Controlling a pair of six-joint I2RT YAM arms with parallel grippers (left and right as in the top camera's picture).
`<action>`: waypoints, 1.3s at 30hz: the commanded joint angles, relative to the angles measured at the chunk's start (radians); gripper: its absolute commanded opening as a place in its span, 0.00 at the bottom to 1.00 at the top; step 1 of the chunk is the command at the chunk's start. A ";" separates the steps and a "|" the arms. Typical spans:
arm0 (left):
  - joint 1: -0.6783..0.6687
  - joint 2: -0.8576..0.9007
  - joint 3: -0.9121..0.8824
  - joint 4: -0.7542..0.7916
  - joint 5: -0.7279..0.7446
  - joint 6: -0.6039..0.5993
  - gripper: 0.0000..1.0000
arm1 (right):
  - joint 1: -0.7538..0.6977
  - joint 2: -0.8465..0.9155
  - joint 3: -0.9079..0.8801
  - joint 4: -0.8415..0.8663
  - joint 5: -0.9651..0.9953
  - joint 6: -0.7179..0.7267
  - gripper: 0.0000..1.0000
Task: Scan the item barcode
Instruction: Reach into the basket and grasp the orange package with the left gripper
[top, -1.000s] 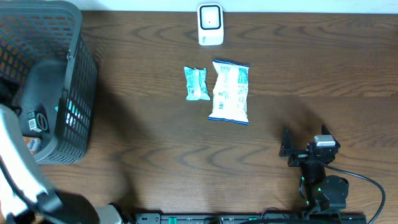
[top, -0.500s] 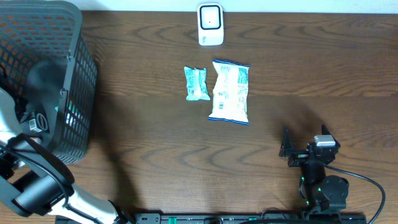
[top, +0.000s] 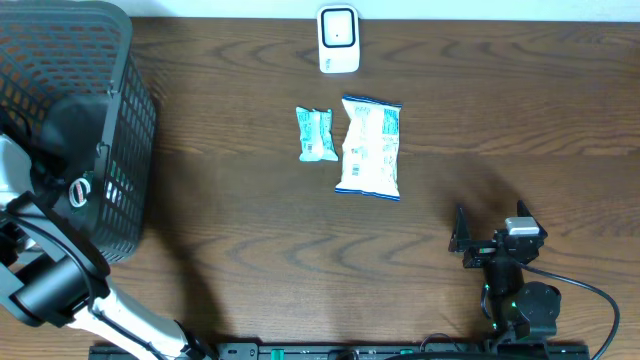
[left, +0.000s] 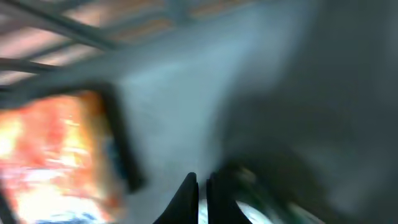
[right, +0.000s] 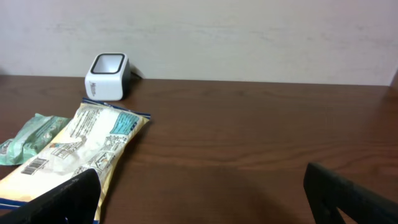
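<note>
My left arm reaches down into the black mesh basket (top: 135, 120) at the far left. In the blurred left wrist view the left gripper (left: 202, 178) has its two dark fingers pressed nearly together, shut, over something pale and greenish; whether it is gripped cannot be told. An orange packet (left: 56, 155) lies to the left of the fingers. The white barcode scanner (top: 338, 40) stands at the back centre of the table. A small green packet (top: 316, 134) and a larger white-and-blue bag (top: 370, 147) lie side by side in front of it. My right gripper (top: 462, 232) rests open, near the front right.
In the right wrist view the scanner (right: 107, 76), the white-and-blue bag (right: 81, 149) and the green packet (right: 31, 137) lie ahead to the left of my right gripper (right: 202, 186). A pale wall runs behind the table's far edge. The basket's walls surround the left arm.
The left gripper has closed from wide open to shut inside the basket, and the left arm has shifted there. The right arm and the packets on the table have not moved.
</note>
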 joint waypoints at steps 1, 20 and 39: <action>0.000 -0.095 0.006 -0.003 0.144 0.035 0.08 | -0.005 -0.003 -0.002 -0.003 0.000 -0.007 0.99; 0.084 -0.111 -0.130 -0.039 -0.314 -0.200 0.83 | -0.005 -0.003 -0.002 -0.003 0.000 -0.007 0.99; 0.097 -0.090 -0.241 0.117 -0.283 -0.137 0.59 | -0.005 -0.003 -0.002 -0.003 0.000 -0.007 0.99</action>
